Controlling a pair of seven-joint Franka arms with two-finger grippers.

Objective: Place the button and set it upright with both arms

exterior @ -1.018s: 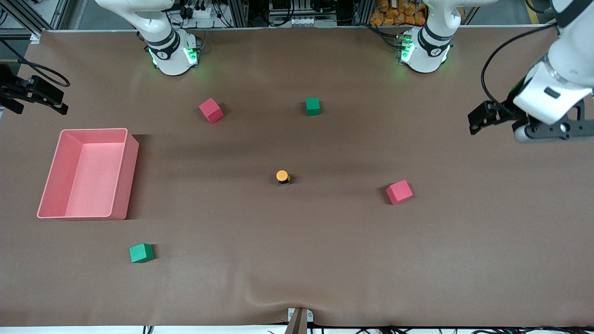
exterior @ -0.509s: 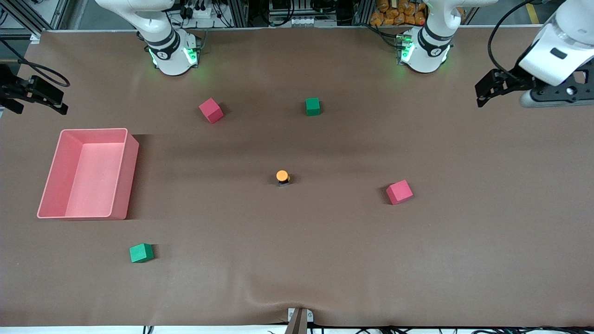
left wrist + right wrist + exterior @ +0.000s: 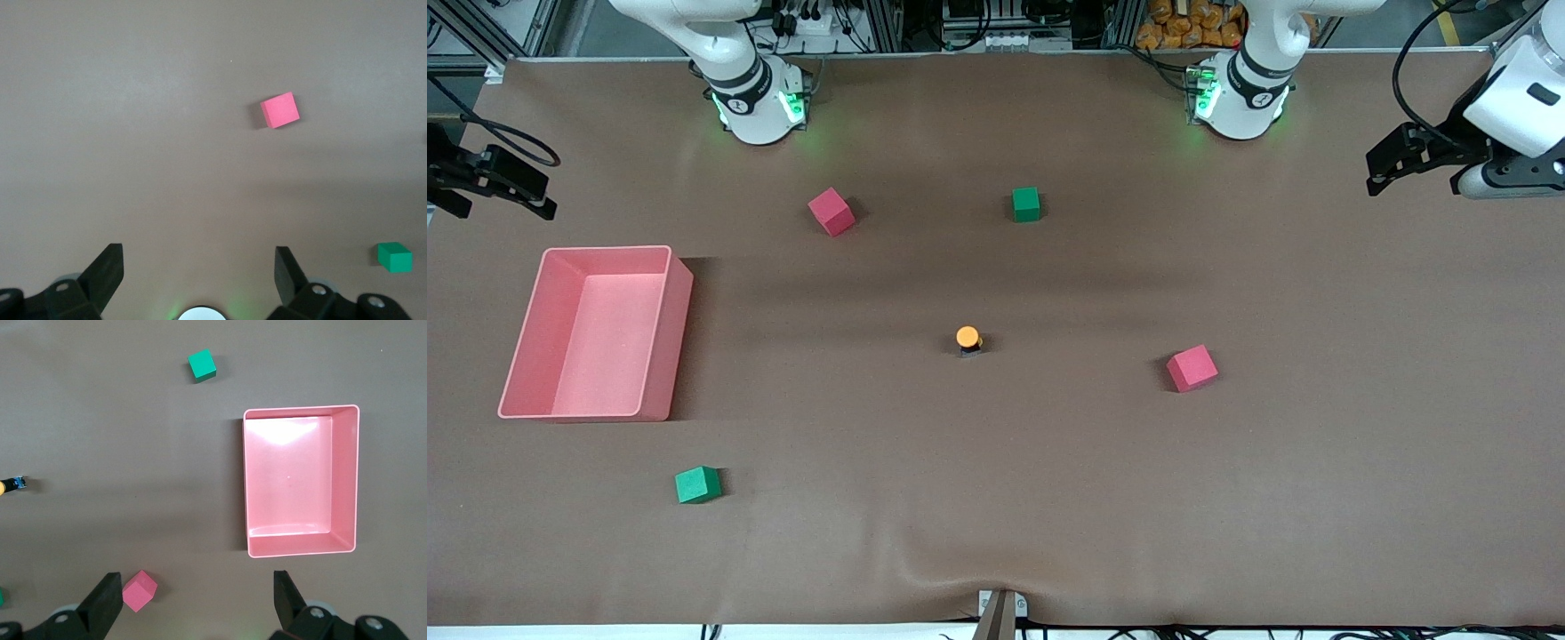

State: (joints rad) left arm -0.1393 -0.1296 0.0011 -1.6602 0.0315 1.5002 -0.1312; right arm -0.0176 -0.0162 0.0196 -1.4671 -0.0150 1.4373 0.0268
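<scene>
Orange-capped, the button (image 3: 968, 340) stands upright on its black body mid-bench (image 3: 1049, 498), free of both arms, so the uprighting looks done. Left pincer (image 3: 1392, 162) hangs wide and empty over its bench end; right pincer (image 3: 193, 603) waits wide by the pink bin (image 3: 665, 338).

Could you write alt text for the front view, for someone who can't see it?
A tiny orange-capped button stands alone mid-table on a brown cloth, with two red and two green foam cubes scattered around it and an empty pink bin toward the right arm's end. The left gripper and right gripper hang open at opposite table ends, holding nothing.
</scene>
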